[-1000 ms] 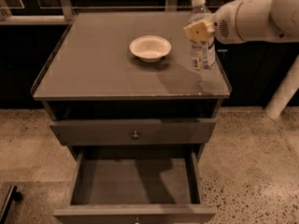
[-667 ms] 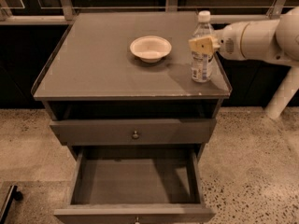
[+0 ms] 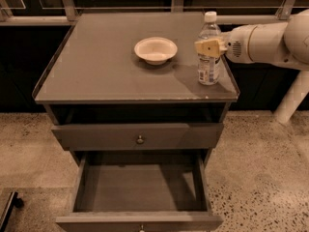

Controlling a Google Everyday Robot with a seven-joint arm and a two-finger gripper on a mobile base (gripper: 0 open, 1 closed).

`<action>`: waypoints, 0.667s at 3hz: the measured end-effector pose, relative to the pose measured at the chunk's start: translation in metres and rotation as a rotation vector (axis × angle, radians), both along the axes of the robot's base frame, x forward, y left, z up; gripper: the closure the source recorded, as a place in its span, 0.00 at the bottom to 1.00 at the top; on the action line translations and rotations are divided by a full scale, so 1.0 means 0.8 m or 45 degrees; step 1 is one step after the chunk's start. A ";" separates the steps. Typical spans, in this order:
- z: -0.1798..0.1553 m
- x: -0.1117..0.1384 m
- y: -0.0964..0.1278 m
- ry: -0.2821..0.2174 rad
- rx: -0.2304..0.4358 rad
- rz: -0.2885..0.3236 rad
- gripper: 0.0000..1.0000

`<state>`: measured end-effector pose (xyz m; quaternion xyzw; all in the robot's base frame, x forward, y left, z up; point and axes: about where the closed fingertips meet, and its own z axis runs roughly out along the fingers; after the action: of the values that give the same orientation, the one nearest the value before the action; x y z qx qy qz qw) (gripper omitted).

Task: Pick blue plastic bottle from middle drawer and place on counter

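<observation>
The bottle [image 3: 208, 67] stands upright on the counter [image 3: 106, 69], to the right of the bowl [image 3: 155, 50] and a little nearer the front edge than the bowl is. It is apart from the bowl, and its white cap is on top. My gripper [image 3: 208, 48] is level with the bottle's upper half, also to the right of the bowl, and its tan pad lies across the bottle just above the label. I cannot tell whether I am clamped on the bottle or loose around it. My white arm [image 3: 263, 40] reaches in from farther right of the bowl, beyond the counter's side. Below the bowl, under the counter, the upper drawer front [image 3: 96, 135] is closed, with a round knob [image 3: 140, 139]. Lower down, the middle drawer [image 3: 140, 187] is pulled out, showing its bare grey floor.
</observation>
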<state>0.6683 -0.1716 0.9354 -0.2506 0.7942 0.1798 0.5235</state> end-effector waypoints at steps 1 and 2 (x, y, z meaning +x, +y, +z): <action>0.000 0.000 0.000 0.000 0.000 0.000 0.36; 0.000 0.000 0.000 0.000 0.000 0.000 0.13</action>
<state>0.6683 -0.1716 0.9354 -0.2506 0.7942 0.1798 0.5235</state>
